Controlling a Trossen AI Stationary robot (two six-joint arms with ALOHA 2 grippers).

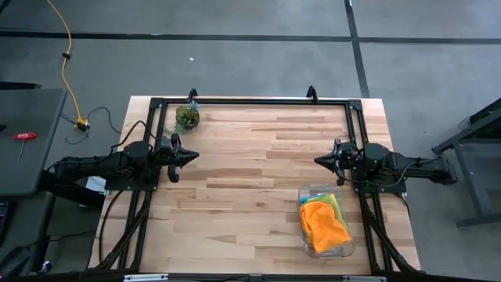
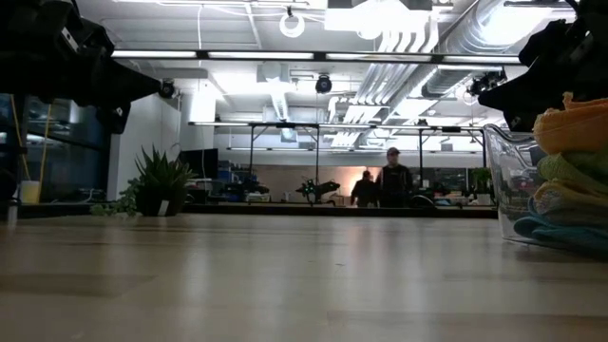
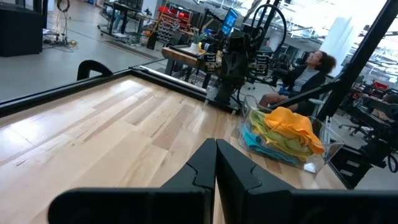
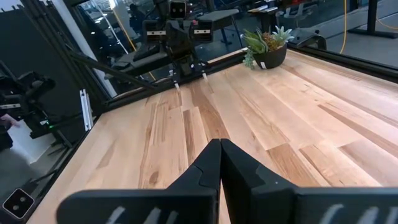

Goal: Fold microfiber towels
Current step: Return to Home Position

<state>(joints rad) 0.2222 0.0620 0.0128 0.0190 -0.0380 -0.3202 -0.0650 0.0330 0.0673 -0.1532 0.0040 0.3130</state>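
The microfiber towels [image 1: 323, 222] lie piled in a clear plastic bin [image 1: 344, 249] near the table's right front, an orange one on top, with yellow, lime green and teal ones showing beneath [image 3: 283, 132]. My left gripper [image 1: 194, 155] hovers shut above the table's left side, pointing level toward the middle. My right gripper [image 1: 318, 160] hovers shut above the right side, just behind the bin, facing the left one. Neither touches anything.
A small potted plant [image 1: 187, 117] stands at the far left of the wooden table [image 1: 250, 196]. A black frame [image 1: 250, 100] runs along the far and side edges. Bare wood lies between the grippers. People show in the room beyond [image 2: 391, 179].
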